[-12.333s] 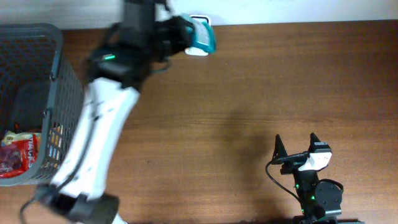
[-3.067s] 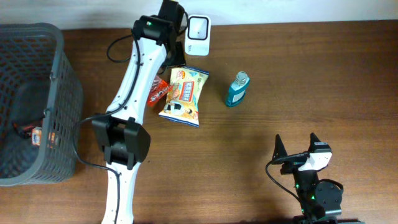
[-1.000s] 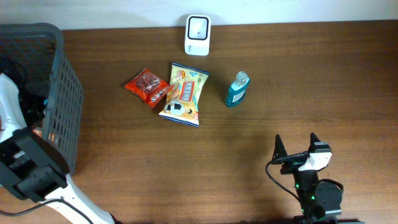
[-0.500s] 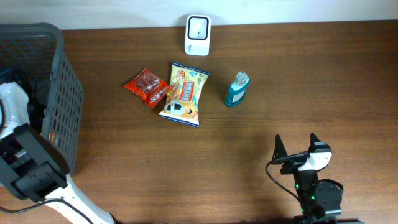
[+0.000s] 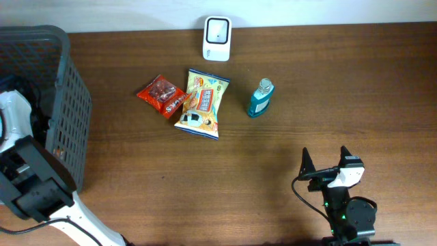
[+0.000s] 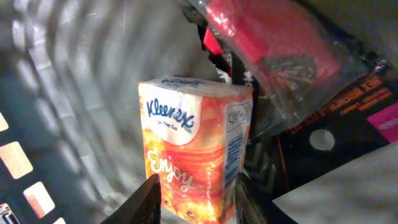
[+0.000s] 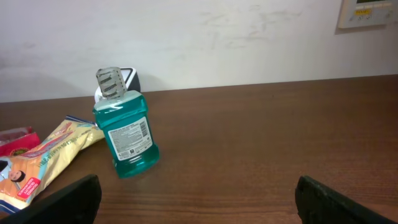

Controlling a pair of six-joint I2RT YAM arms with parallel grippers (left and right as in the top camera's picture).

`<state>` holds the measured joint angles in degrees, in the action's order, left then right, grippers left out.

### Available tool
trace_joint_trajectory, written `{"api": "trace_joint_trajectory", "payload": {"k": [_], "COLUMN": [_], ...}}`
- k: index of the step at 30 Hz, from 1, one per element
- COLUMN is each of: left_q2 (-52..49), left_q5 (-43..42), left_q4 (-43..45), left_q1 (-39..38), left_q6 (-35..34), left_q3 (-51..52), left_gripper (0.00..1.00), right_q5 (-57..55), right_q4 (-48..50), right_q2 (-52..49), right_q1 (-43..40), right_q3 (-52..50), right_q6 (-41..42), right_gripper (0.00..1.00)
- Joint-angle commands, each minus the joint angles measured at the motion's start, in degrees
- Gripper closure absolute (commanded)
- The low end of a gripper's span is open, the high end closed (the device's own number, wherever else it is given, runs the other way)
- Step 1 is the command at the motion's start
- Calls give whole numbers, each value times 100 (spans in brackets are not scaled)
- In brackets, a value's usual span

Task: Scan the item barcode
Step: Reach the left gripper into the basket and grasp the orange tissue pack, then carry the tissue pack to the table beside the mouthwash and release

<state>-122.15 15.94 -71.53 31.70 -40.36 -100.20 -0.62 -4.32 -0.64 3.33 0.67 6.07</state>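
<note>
Inside the grey basket [image 5: 65, 82], an orange and white Kleenex tissue pack [image 6: 193, 149] stands upright in the left wrist view. My left gripper [image 6: 196, 205] is partly open around its lower end, one black finger [image 6: 146, 202] against each side. From overhead the white left arm [image 5: 17, 123] shows, reaching down into the basket. The white barcode scanner [image 5: 217, 29] stands at the table's far edge, also visible as the scanner [image 7: 130, 78] behind the bottle. My right gripper [image 5: 326, 158] rests open near the front edge, holding nothing.
A red snack packet [image 5: 161, 96], a yellow chips bag [image 5: 201, 104] and a teal mouthwash bottle [image 5: 260, 98] lie near the scanner. The basket also holds a red wrapped packet [image 6: 273, 43] and dark packs beside the tissues. Basket walls surround the left gripper.
My left gripper's jaws have come down around the tissue pack inside the basket. The left arm moved a long way. The right arm has not moved.
</note>
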Motion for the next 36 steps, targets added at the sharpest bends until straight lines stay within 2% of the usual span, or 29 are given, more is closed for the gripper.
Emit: {"api": "trace_joint_trajectory", "payload": {"k": [1,5,7,9,11,14,19,26,32,36], "left_q2": [-17,-17,-15,-15,-15,-9,-9,-9,-7,2], "left_q5": [61,59,59,57,57,57,-94,-632,-1012,-1189], "left_q4": [133,343,374,378,334,146,-756,-2122,-2518,-2507], "left_q1": [50,50,52,50,50,50,31,-20,-492,-1298], "left_q6": [9,11,11,11,11,11,9,11,166,494], "left_q3": [328,555,555,553,498,210,-986,-3501,-5414,-6135], "left_gripper": [60,58,61,72,90,100,100,100,100,100], "right_q5": [-28,-28,-28,-28,-28,-28,-28,-28,-28,-28], "right_q4": [-37,-37,-37,-37,-37,-37,-37,-37,-37,-37], "right_q2": [28,28,28,28,28,28,28,28,28,28], "right_q1": [-46,-46,-46,-46,-46,-46,-46,-46,-46,-46], "right_q3": [-35,-35,-35,-35,-35,-35,-35,-35,-35,-35], "right_q6": [42,39,42,42,42,42,42,39,42,42], "right_gripper": [1,1,1,1,1,1,1,1,1,1]}}
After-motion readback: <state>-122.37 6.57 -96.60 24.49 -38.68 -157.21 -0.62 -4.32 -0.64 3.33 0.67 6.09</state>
